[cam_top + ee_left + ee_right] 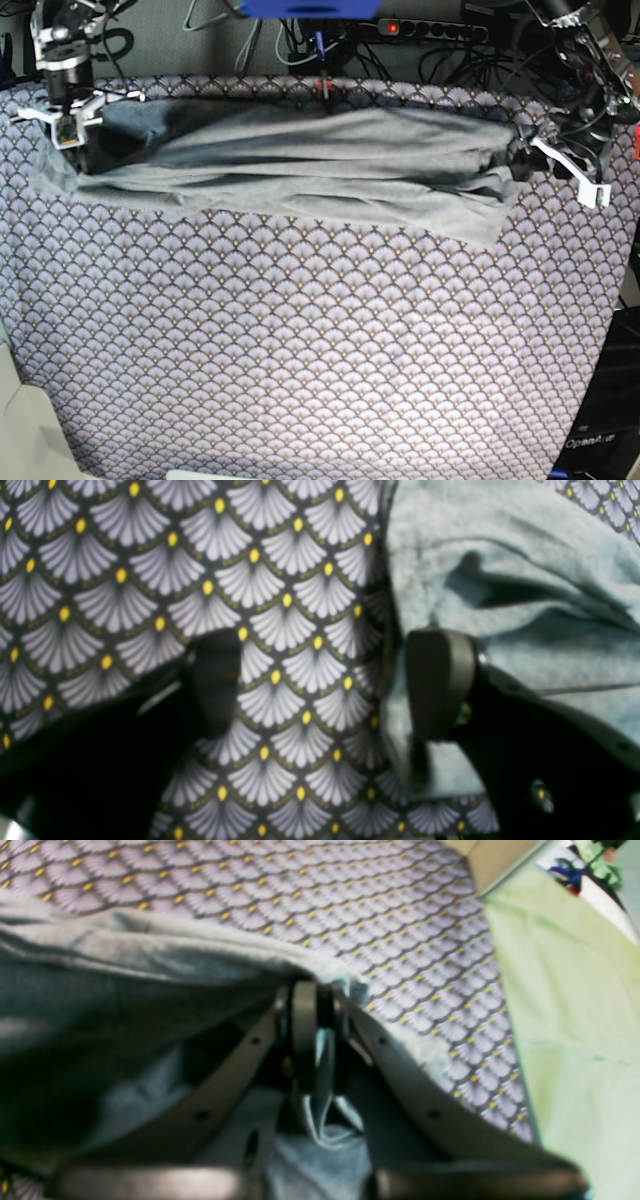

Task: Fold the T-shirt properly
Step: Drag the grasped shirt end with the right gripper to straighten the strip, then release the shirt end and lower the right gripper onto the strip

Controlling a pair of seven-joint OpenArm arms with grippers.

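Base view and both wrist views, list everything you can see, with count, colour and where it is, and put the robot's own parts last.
T-shirt: one, light grey, stretched in a long bunched band across the far part of the table.
Patterned cloth: one, purple-white scallops with yellow dots, covering the table under the shirt.
Cables and power strip: several, dark, behind the table's far edge.
Green sheet: one, pale green, beside the table in the right wrist view.
Left hand: one, dark fingers wide open, one over the shirt's edge, one over the cloth.
Right hand: one, closed on a fold of the shirt.
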